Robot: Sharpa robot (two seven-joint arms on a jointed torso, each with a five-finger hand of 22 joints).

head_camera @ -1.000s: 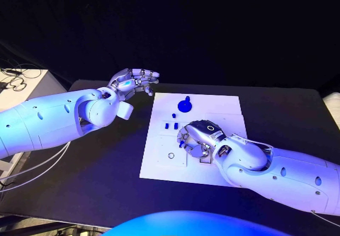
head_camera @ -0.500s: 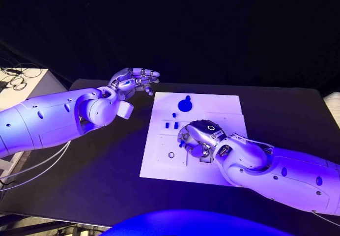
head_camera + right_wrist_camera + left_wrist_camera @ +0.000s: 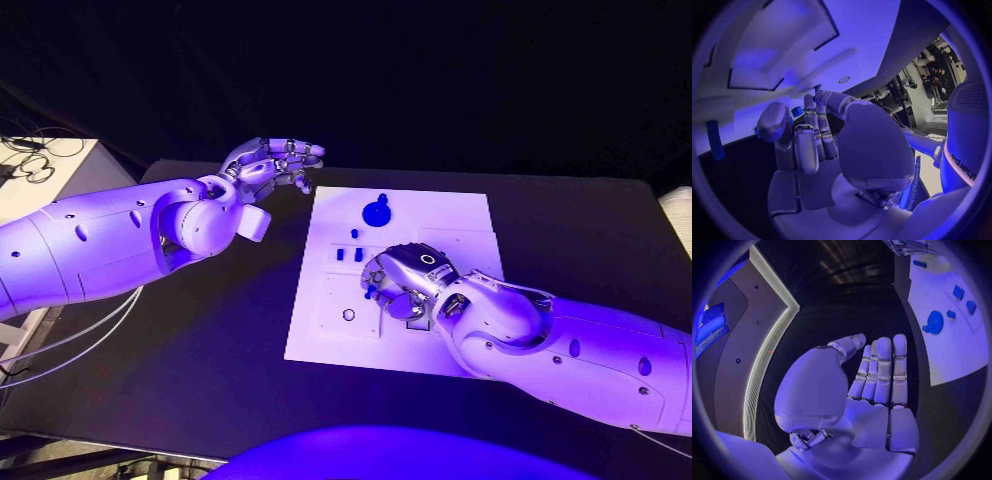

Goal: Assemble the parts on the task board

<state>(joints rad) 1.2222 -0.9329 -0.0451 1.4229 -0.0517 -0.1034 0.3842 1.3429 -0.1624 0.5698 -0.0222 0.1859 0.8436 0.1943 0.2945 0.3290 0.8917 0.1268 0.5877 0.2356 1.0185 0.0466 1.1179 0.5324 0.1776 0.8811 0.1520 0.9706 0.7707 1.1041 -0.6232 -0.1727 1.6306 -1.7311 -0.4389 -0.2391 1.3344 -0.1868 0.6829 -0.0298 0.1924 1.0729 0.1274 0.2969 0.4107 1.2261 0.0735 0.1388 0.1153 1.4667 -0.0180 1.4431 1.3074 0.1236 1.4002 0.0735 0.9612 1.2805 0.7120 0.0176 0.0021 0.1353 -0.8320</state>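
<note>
The right hand (image 3: pixel 404 285) is held above the white board (image 3: pixel 433 218), pinching a small blue part (image 3: pixel 797 111). The left hand (image 3: pixel 271 163) hovers off the board's far left corner, fingers spread, holding nothing.

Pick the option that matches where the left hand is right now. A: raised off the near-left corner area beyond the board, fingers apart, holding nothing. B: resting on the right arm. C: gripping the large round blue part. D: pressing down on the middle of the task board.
A: the left hand is lifted beside the task board's far left corner, fingers extended and nothing in them, while the large round blue part lies untouched on the board.
</note>
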